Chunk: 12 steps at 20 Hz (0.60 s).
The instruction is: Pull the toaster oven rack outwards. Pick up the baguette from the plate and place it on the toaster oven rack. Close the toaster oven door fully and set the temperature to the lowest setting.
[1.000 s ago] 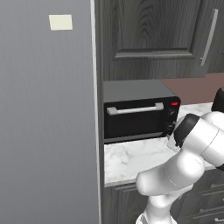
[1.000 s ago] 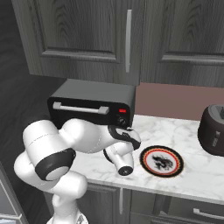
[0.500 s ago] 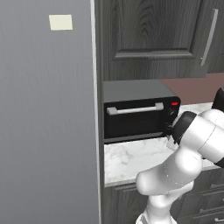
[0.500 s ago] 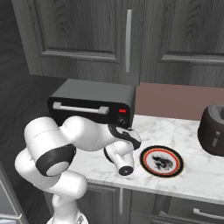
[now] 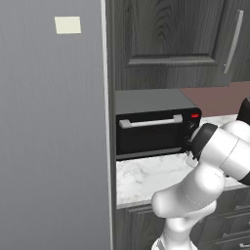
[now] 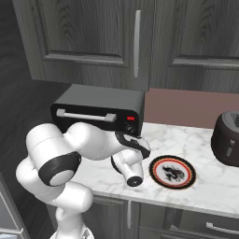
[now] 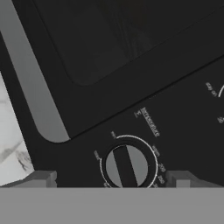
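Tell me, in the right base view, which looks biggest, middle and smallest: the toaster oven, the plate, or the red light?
1. Toaster oven, clearly largest.
2. Plate, though nearer the camera.
3. Red light, tiny.

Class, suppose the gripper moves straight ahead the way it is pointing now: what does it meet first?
Most likely the black knob on the toaster oven front, centred between the open gripper's fingers; how near it is stays unclear.

Black toaster oven [image 6: 95, 109] with grey top, red light; orange-red-rimmed plate [image 6: 172, 172], dark patterned centre; white-veined marble counter [image 5: 146, 176].
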Available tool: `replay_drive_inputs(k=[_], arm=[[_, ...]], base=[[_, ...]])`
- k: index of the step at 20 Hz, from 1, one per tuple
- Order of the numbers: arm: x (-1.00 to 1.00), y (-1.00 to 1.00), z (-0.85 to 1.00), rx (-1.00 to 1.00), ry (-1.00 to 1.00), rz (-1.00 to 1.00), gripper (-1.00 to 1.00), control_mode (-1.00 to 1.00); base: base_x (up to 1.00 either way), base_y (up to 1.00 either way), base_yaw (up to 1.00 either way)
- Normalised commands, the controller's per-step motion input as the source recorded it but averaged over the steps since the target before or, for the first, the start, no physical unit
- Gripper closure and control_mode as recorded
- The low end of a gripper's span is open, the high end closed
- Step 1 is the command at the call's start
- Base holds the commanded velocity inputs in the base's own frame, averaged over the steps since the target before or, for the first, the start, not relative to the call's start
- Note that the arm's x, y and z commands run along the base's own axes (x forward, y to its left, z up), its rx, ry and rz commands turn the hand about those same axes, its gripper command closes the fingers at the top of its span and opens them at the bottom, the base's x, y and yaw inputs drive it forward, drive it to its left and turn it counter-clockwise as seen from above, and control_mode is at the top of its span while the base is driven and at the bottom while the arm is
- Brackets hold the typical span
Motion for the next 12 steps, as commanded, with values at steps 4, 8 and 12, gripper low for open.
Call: replay_drive_inputs(k=[4, 8, 12], arm=[[0.0, 0.0, -0.09, 0.0, 0.0, 0.0, -1.0, -1.0], [0.0, 0.0, -0.03, 0.0, 0.0, 0.0, -1.0, -1.0], [0.0, 0.0, 0.0, 0.0, -0.01, 0.0, -1.0, -1.0]], base=[[0.0, 0.0, 0.0], [0.0, 0.0, 0.0], [0.0, 0.0, 0.0]])
